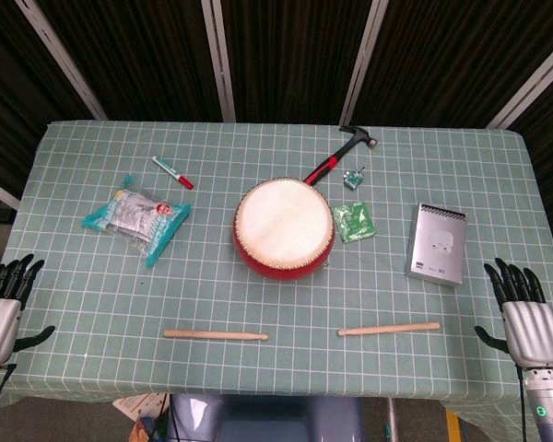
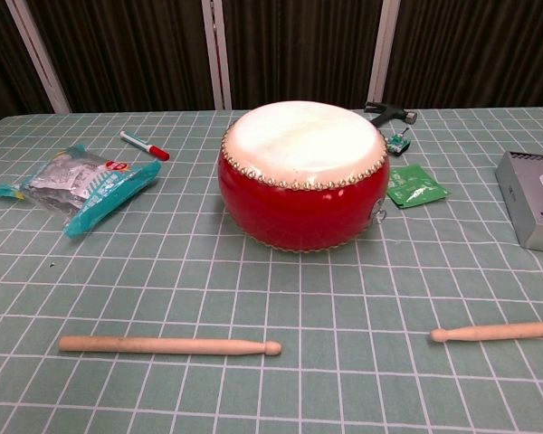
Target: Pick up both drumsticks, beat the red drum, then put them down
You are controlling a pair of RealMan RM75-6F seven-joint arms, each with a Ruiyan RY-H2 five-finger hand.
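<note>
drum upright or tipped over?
Upright. The red drum sits flat on the table, its white skin facing up and level in the chest view; the head view shows the skin as a full circle.

Your left hand [image 1: 0,313] and right hand [image 1: 527,318] hover empty, fingers spread, at the table's [image 1: 74,166] near corners. Both drumsticks [image 1: 216,335] [image 1: 388,328] lie flat before the red drum [image 1: 284,226], untouched.

The drum [image 1: 285,226] is sitting mid-table [image 1: 258,295], two drumsticks [image 1: 216,335] [image 1: 388,328] lying toward the near edge. A snack packet [image 1: 135,218] and marker [image 1: 172,172] are lying leftward; a hammer [image 1: 339,155] is lying behind, a box [image 1: 436,244] rightward.
</note>
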